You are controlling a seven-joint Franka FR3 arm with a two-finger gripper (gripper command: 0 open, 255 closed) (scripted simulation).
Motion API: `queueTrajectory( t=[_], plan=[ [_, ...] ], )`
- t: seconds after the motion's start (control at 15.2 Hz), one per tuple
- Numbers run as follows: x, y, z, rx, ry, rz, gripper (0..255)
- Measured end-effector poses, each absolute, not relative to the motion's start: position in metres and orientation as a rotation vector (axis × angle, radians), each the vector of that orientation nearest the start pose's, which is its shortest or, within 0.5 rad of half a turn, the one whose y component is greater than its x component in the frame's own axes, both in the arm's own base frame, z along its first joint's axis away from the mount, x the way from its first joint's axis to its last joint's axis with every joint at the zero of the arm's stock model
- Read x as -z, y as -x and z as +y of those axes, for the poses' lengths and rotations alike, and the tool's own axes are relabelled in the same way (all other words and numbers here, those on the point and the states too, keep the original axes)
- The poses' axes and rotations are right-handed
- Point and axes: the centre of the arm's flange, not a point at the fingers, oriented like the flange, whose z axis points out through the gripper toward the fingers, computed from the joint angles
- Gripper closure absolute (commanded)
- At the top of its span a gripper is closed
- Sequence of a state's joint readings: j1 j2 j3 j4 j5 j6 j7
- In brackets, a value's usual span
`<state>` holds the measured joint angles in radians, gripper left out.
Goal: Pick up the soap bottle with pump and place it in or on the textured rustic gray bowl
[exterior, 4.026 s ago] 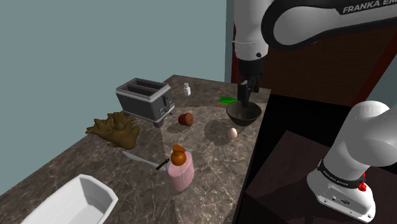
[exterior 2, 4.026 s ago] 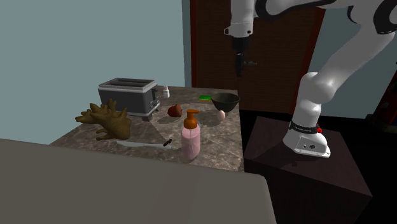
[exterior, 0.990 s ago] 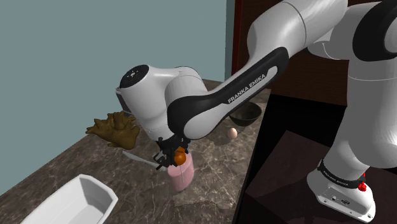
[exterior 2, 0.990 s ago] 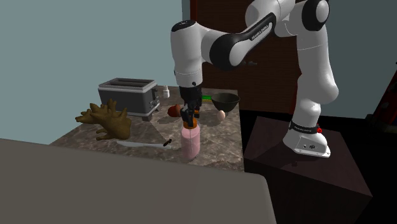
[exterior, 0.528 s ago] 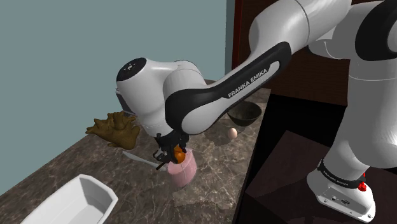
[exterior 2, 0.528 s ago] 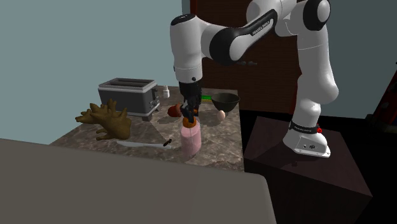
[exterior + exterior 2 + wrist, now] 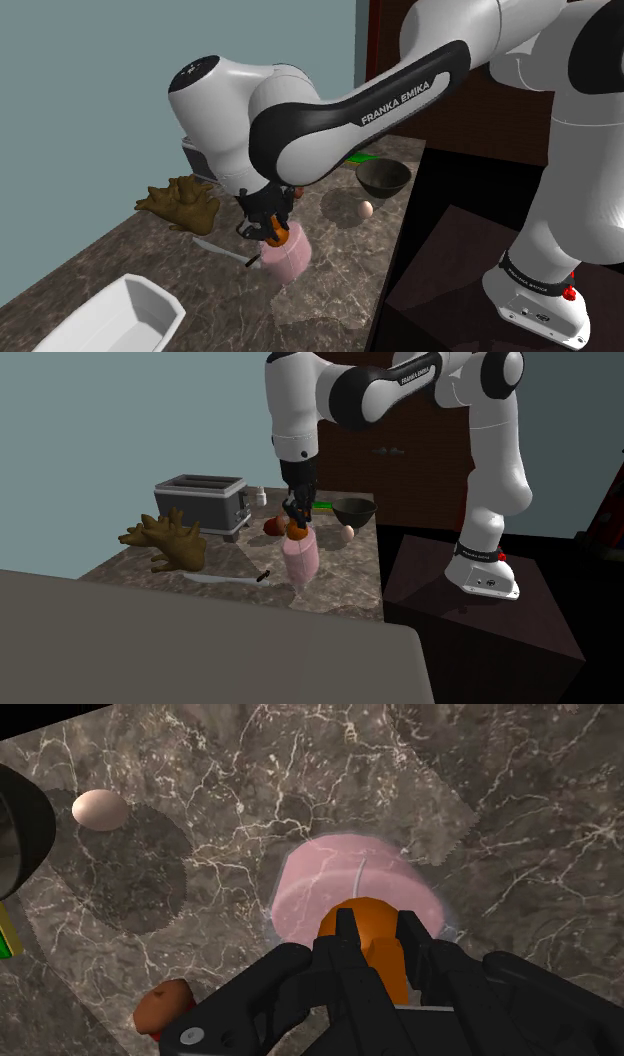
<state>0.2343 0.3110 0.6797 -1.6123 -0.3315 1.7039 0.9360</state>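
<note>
The soap bottle (image 7: 288, 257) is pink with an orange pump (image 7: 378, 944). My gripper (image 7: 272, 232) is shut on that pump from above, the two fingers clasping it on either side in the wrist view. The bottle (image 7: 301, 559) hangs slightly tilted, just above the dark marble counter (image 7: 330, 290). The dark grey bowl (image 7: 384, 178) stands at the counter's far end by the stand side, beyond an egg (image 7: 366, 209). Seen across the counter, the bowl (image 7: 354, 510) sits behind and to the right of my gripper (image 7: 296, 524).
A knife (image 7: 225, 250) lies just left of the bottle, a brown glove-like object (image 7: 180, 203) beyond it. A toaster (image 7: 200, 502), a red-brown fruit (image 7: 274, 525) and a small white bottle (image 7: 261, 496) stand further back. A white tray (image 7: 110, 320) sits at the near end.
The fingers have closed on the orange pump. The arm has risen and the bottle has come up off the counter a little, tilting.
</note>
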Motion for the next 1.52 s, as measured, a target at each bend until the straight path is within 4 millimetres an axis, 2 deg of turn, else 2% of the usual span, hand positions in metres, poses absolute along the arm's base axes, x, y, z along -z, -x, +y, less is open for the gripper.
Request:
queueTrajectory(
  t=[1.39, 1.52],
  plan=[
    [-0.576, -0.435, 0.445, 0.027, 3.335, -0.063, 255],
    [-0.581, -0.436, 0.430, 0.027, 3.335, -0.063, 255]
  ],
)
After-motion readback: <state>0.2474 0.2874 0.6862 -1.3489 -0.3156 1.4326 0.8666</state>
